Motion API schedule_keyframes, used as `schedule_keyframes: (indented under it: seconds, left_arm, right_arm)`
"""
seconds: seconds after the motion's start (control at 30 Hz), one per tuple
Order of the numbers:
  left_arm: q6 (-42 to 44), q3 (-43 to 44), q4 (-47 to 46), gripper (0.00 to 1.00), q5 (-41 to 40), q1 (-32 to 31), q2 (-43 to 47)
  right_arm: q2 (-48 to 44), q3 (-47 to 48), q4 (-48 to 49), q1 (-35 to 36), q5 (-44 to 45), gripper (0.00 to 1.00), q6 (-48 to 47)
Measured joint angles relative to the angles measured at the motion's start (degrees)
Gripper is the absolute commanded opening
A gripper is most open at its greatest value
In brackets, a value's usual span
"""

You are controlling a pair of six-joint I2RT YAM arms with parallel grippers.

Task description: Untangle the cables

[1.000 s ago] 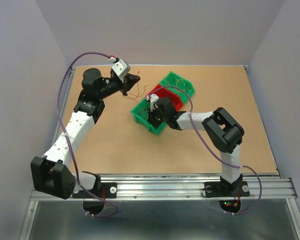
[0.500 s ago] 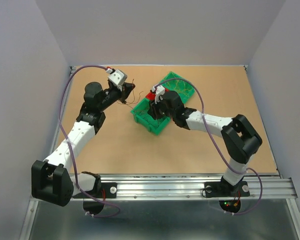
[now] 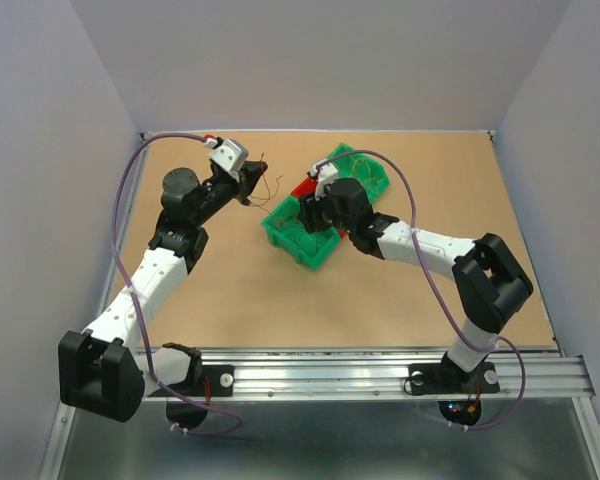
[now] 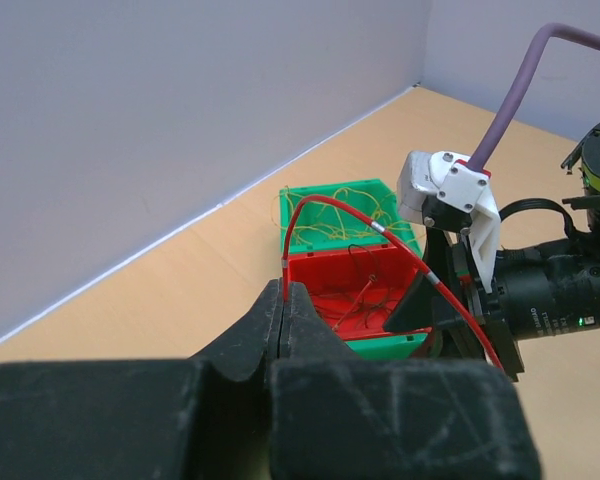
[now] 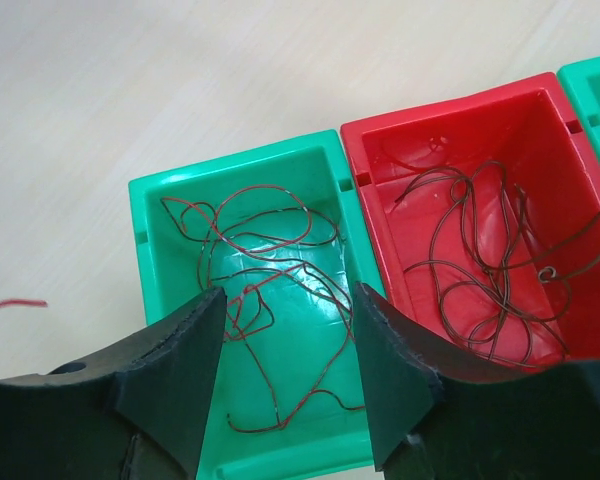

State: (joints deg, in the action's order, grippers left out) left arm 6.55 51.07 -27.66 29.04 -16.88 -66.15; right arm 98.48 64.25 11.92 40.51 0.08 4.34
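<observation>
Green and red plastic bins sit in a row right of centre in the overhead view, and the cables appear sorted by colour: reddish-brown strands (image 5: 260, 250) loop in the near green bin (image 5: 235, 158), darker brown strands (image 5: 470, 250) coil in the red bin (image 5: 450, 105), and yellow strands (image 4: 350, 215) fill the far green bin (image 4: 330, 187). The right gripper (image 5: 287, 300) hangs directly over the near green bin with its jaws apart and nothing between them, a pose suited to letting a strand fall in or reaching down for one. The left gripper (image 4: 283, 300), at upper left of the table (image 3: 230, 290), has its jaws pressed together. A red cable (image 4: 320, 199) rises from their tip and arches across toward the right arm, so it looks pinched there and held high to keep it clear of the sorted strands. The exact bite is buried under the dark finger bulk filling the bottom of the left wrist view. That cable's other end slips behind the right wrist housing at the right of the same view. A short red end with a pale tip (image 5: 15, 303) shows at the left edge of the right wrist view; whether it belongs to the held cable I cannot tell. The far bin is cut off at that view's right edge, and the overhead view barely resolves the strands.
</observation>
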Motion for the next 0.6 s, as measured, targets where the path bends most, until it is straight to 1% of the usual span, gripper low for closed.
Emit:
schedule_keyframes:
  seconds: [0.03,0.07,0.1,0.33,0.43,0.47,0.5,0.53,0.57,0.6]
  left_arm:
    - [0.0,0.0,0.0,0.0,0.2,0.0,-0.1]
    - [0.0,0.0,0.0,0.0,0.3,0.0,-0.1]
    - [0.0,0.0,0.0,0.0,0.5,0.0,-0.2]
    - [0.0,0.0,0.0,0.0,0.9,0.0,-1.2]
    - [0.0,0.0,0.0,0.0,0.9,0.0,-1.5]
    - [0.0,0.0,0.0,0.0,0.9,0.0,-1.6]
    - [0.0,0.0,0.0,0.0,0.9,0.0,-1.7]
    - [0.0,0.0,0.0,0.0,0.9,0.0,-1.9]
    - [0.0,0.0,0.0,0.0,0.9,0.0,-2.0]
    - [0.0,0.0,0.0,0.0,0.9,0.0,-2.1]
  right_arm:
    - [0.0,0.0,0.0,0.0,0.2,0.58,0.0]
    - [0.0,0.0,0.0,0.0,0.2,0.52,0.0]
    - [0.0,0.0,0.0,0.0,0.1,0.5,0.0]
    - [0.6,0.0,0.1,0.0,-4.3,0.49,0.0]
    - [2.6,0.0,0.1,0.0,-5.5,0.45,0.0]
    - [3.5,0.0,0.2,0.0,-5.9,0.41,0.0]
    - [4.4,0.1,0.2,0.0,-6.2,0.3,-0.1]
    - [5.8,0.1,0.2,0.0,-6.6,0.25,-0.2]
    - [7.1,0.1,0.2,0.0,-6.8,0.17,-0.3]
    - [8.0,0.2,0.1,0.0,-7.0,0.13,-0.5]
